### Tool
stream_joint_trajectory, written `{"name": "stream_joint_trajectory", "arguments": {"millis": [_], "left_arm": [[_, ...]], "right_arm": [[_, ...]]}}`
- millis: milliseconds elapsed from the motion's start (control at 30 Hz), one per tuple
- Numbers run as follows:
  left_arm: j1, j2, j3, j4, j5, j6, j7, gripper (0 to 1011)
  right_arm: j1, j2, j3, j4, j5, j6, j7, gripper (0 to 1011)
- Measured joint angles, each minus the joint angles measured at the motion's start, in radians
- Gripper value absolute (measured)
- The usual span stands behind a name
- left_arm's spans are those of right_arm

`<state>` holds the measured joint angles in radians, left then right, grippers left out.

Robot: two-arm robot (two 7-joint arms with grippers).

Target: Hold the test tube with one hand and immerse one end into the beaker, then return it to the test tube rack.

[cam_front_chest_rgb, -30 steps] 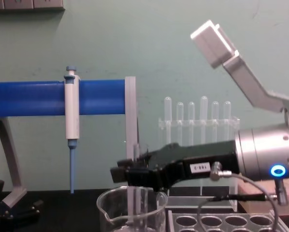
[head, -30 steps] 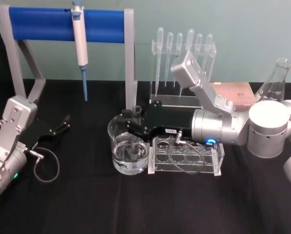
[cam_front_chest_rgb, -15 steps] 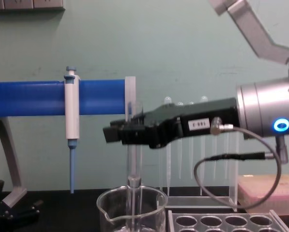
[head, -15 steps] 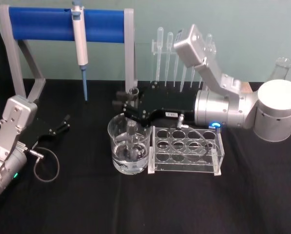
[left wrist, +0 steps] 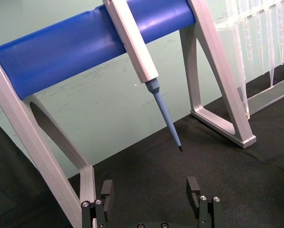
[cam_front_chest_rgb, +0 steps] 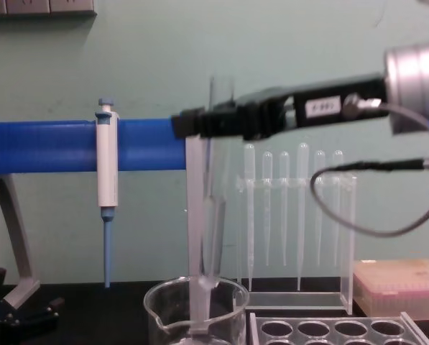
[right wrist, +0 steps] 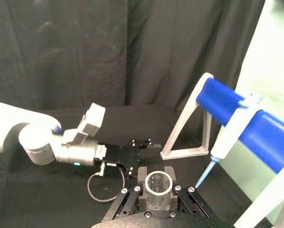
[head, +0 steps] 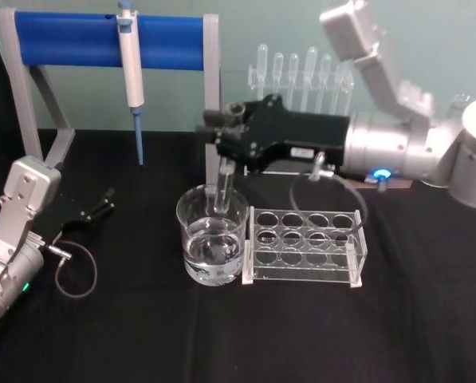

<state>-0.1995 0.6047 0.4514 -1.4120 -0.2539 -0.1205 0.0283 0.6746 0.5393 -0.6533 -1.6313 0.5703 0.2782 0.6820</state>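
Observation:
My right gripper (head: pixel 222 129) is shut on the upper part of the test tube (head: pixel 224 185), a clear glass tube held upright over the beaker (head: pixel 212 243). In the chest view the test tube (cam_front_chest_rgb: pixel 215 208) hangs from the gripper (cam_front_chest_rgb: pixel 207 122) with its rounded end about level with the rim of the beaker (cam_front_chest_rgb: pixel 164 309). The beaker holds clear liquid. The right wrist view looks down on the tube's flared rim (right wrist: pixel 148 185) between black fingers (right wrist: pixel 142 174). My left gripper (head: pixel 102 206) rests open at the table's left, its fingers apart (left wrist: pixel 150 189).
A clear rack (head: pixel 305 243) with round holes stands right of the beaker. Behind are a blue bar stand (head: pixel 70 40) holding a pipettor (head: pixel 131 68), a rack of plastic pipettes (head: pixel 301 76), a flask (head: pixel 459 108) and a pink box (cam_front_chest_rgb: pixel 397 277).
My right gripper has risen and drawn back a little, lifting the test tube from deep in the beaker's liquid up to its rim. The left arm has stayed put.

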Motion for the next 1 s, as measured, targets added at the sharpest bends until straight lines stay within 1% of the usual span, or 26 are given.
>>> {"name": "stream_joint_trajectory", "arguments": {"millis": [67,200,300,367,400,500,533,600,800,1000], "left_arm": [[0.000,0.000,0.000,0.000,0.000,0.000,0.000,1000],[0.000,0.000,0.000,0.000,0.000,0.000,0.000,1000],[0.000,0.000,0.000,0.000,0.000,0.000,0.000,1000],[0.000,0.000,0.000,0.000,0.000,0.000,0.000,1000],[0.000,0.000,0.000,0.000,0.000,0.000,0.000,1000],[0.000,0.000,0.000,0.000,0.000,0.000,0.000,1000],[0.000,0.000,0.000,0.000,0.000,0.000,0.000,1000],[0.000,0.000,0.000,0.000,0.000,0.000,0.000,1000],[0.000,0.000,0.000,0.000,0.000,0.000,0.000,1000],[0.000,0.000,0.000,0.000,0.000,0.000,0.000,1000]], "right_arm": [[-0.002,0.021,0.017,-0.030,0.021,0.015,-0.008,221],[-0.006,0.050,0.035,-0.066,0.045,0.031,-0.015,221],[-0.019,0.095,0.055,-0.112,0.067,0.043,-0.025,221],[-0.030,0.116,0.061,-0.129,0.075,0.046,-0.029,221],[-0.042,0.133,0.067,-0.143,0.083,0.046,-0.034,221],[-0.067,0.162,0.077,-0.162,0.096,0.044,-0.042,221],[-0.083,0.179,0.083,-0.170,0.104,0.038,-0.049,221],[-0.108,0.200,0.092,-0.176,0.116,0.028,-0.057,221],[-0.157,0.228,0.102,-0.171,0.137,0.007,-0.077,221],[-0.181,0.233,0.102,-0.146,0.130,-0.016,-0.091,221]]}}
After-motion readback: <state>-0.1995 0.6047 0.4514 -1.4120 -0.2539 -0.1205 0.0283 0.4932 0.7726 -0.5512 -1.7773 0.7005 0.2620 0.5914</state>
